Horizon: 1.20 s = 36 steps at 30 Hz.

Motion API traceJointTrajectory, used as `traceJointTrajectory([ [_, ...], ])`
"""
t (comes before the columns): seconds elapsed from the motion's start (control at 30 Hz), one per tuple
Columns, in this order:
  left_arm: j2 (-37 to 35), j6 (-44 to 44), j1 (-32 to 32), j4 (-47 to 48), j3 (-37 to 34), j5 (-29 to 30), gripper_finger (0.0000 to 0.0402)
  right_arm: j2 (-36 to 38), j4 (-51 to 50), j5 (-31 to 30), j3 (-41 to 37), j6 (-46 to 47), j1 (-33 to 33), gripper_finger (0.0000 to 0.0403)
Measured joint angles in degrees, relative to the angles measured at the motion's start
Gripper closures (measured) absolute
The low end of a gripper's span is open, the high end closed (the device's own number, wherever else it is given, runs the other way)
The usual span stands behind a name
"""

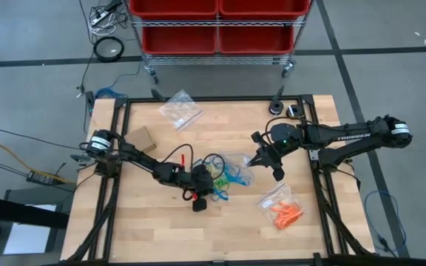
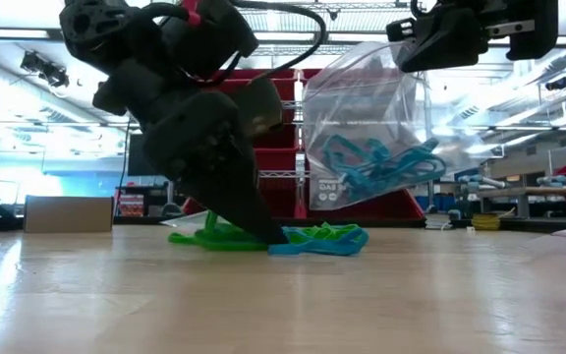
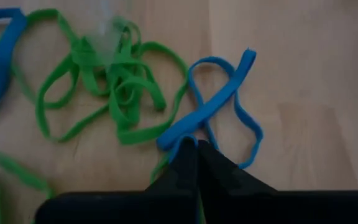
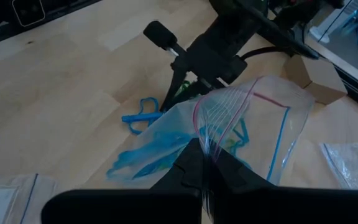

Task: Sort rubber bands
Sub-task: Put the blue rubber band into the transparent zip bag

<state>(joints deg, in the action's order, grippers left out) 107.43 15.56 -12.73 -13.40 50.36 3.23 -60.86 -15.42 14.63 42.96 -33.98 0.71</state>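
a blue rubber band [image 3: 219,102] is being pinched between the closed fingers of the left gripper [image 3: 194,152] on the table [image 1: 154,229], beside the green rubber bands [image 3: 114,81]; a clear bag [image 2: 371,128] holding blue bands is being held aloft, clamped in the right gripper [image 4: 204,163]; orange bands [image 1: 285,213] are lying bagged nearby.

**Colours on the table**

The rubber bands [image 3: 117,81] in the loose pile are bright green and blue; one blue band [image 3: 219,102] lies in a figure-eight on the pale, light-grained wooden table [image 1: 154,229]; the clear bag [image 2: 367,123] held up holds blue bands and shows a pink strip along its seal; a second clear bag [image 1: 281,205] holds orange bands; both arms are black; the bins [image 1: 217,22] behind are red; a small box [image 1: 140,137] is brown.
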Motion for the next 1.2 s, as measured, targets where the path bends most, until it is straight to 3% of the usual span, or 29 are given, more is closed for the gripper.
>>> traceJointTrajectory([
  [0.4,-2.32,-0.99,0.00,-6.31,0.03,-1.99,0.0396,0.00,-0.24,0.00,0.00,0.87,0.00,0.0403],
  [0.67,-6.49,3.46,-0.52,13.37,-0.02,2.60,0.0397,0.00,-0.52,-0.02,0.00,1.36,0.00,0.0403],
  [0.8,-10.33,3.68,-1.66,7.93,0.07,5.26,0.0398,0.00,-0.46,-0.02,0.00,1.36,0.00,0.0403],
  [1.2,-21.88,-9.08,-4.25,-4.76,0.07,11.88,0.0398,0.00,-0.09,0.00,0.00,2.33,0.00,0.0403],
])
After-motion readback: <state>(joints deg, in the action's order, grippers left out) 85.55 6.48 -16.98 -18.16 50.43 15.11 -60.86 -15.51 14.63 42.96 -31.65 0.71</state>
